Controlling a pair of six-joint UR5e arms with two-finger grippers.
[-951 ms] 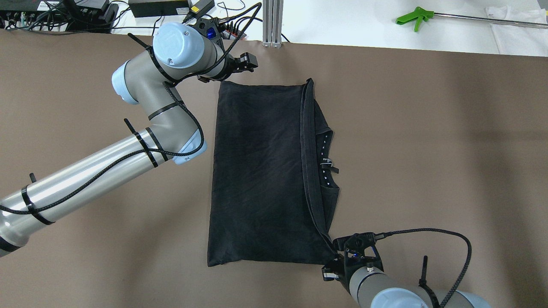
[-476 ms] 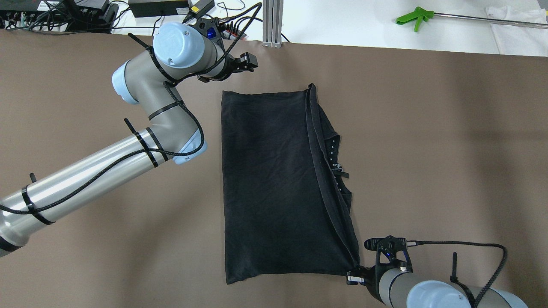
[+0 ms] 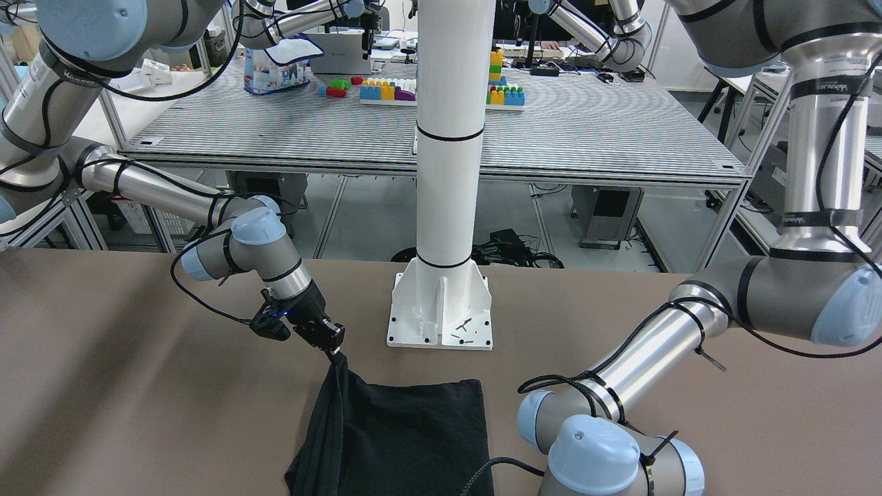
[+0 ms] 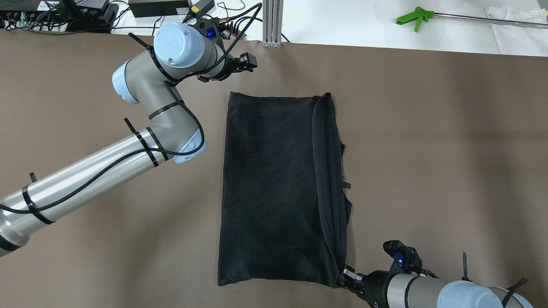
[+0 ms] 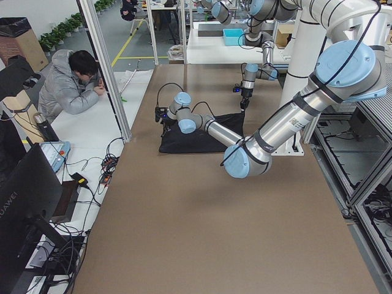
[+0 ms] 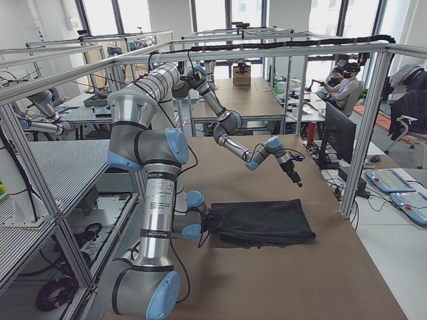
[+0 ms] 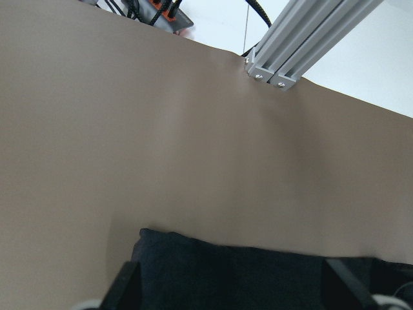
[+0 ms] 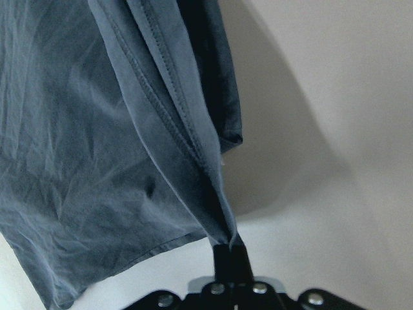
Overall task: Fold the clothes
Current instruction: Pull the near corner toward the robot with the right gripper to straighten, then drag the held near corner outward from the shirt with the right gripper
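"1 black garment (image 4: pixel 274 184) is counted on the brown surface (image 4: pixel 428 149), and 2 grippers. How far is the folding judged to be?"

"About half, it is judged. At least 1 fold is laid, since layered edges are seen along its right side. More folds are left to be made."

"And the grippers?"

"The right gripper (image 4: pixel 347 277) is clenched on the near right corner, which is lifted a little. The left gripper (image 4: pixel 247 63) is held spread, with nothing in it, just beyond the far left corner."
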